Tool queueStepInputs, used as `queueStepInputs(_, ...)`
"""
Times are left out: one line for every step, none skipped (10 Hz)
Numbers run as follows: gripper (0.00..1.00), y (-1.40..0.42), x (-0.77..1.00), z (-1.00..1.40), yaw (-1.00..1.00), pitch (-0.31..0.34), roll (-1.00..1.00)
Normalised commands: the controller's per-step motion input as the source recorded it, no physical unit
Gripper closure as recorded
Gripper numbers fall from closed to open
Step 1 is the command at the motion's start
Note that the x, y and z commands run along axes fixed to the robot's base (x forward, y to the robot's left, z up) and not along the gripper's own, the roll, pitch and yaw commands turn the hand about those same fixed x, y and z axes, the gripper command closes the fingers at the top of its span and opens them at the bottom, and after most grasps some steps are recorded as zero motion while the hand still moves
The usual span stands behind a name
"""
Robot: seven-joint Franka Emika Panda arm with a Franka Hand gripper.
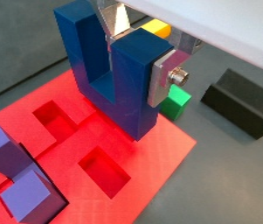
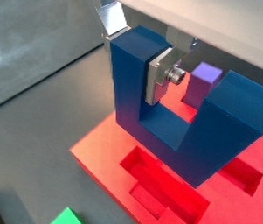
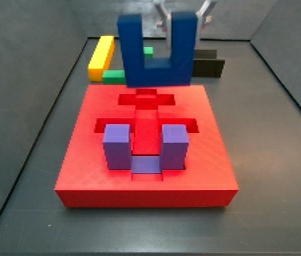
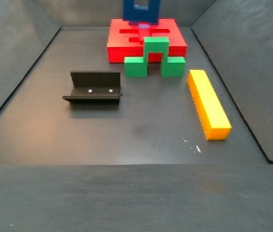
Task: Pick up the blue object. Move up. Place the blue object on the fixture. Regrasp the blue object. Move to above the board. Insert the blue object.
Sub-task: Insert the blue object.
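The blue object (image 1: 107,74) is a dark blue U-shaped block with its two prongs pointing up. My gripper (image 1: 134,54) is shut on one prong, with a silver finger plate (image 2: 162,75) flat on each side of it. In a side view the gripper (image 3: 184,22) holds the blue object (image 3: 157,58) just above the far end of the red board (image 3: 206,170), over its empty recesses (image 1: 103,169). The blue object also shows in the other views (image 2: 169,105) (image 4: 141,10). The black fixture (image 4: 93,88) stands on the floor, apart from the board (image 4: 117,38), and holds nothing.
A purple U-shaped block (image 3: 146,148) sits in a recess at one end of the board. A green U-shaped block (image 4: 154,56) stands on the floor near the board's edge. A long yellow bar (image 4: 208,102) lies beside it. Dark walls enclose the floor.
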Motion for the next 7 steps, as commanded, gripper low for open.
queueStepInputs(1.0,0.15,0.0,-0.37,0.07,-0.033,0.0)
queueStepInputs(1.0,0.17,0.01,-0.29,0.1,0.0,0.05)
queueStepInputs(1.0,0.16,0.0,-0.33,0.14,-0.007,0.07)
queueStepInputs(1.0,0.09,0.0,-0.41,0.15,-0.077,0.0)
queueStepInputs(1.0,0.02,0.0,-0.36,0.22,-0.084,0.0)
queueStepInputs(1.0,0.0,0.0,-0.29,0.09,-0.077,-0.02)
queueStepInputs(1.0,0.07,0.0,-0.18,0.0,-0.036,0.0)
